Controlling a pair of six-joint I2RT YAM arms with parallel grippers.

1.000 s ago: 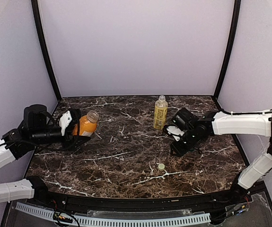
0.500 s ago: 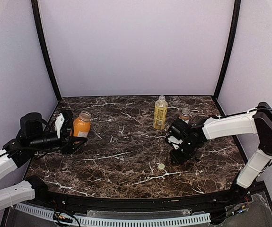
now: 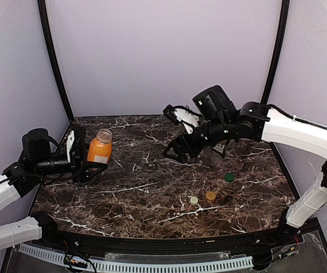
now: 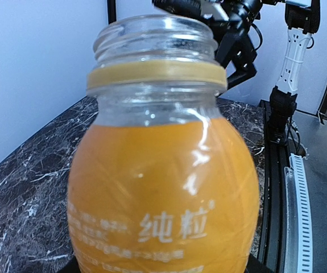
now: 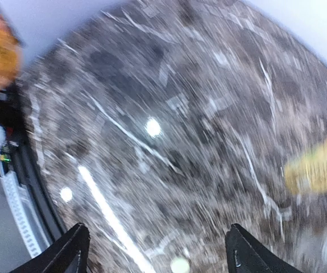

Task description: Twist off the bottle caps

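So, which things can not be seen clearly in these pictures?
Yellow bottle: hidden behind the right arm in the top view; blurred and cut by the edge in the right wrist view.
Orange bottle base: cut off by the bottom edge in the left wrist view.

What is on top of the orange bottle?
Nothing: the orange bottle has no cap, only its bare threaded neck and a tan ring. Its base is hidden by the left gripper.

Blurred marble tabletop (image 5: 169, 114) beyond wide-spread fingertips (image 5: 72, 250) of the right hand (image 5: 157, 253)
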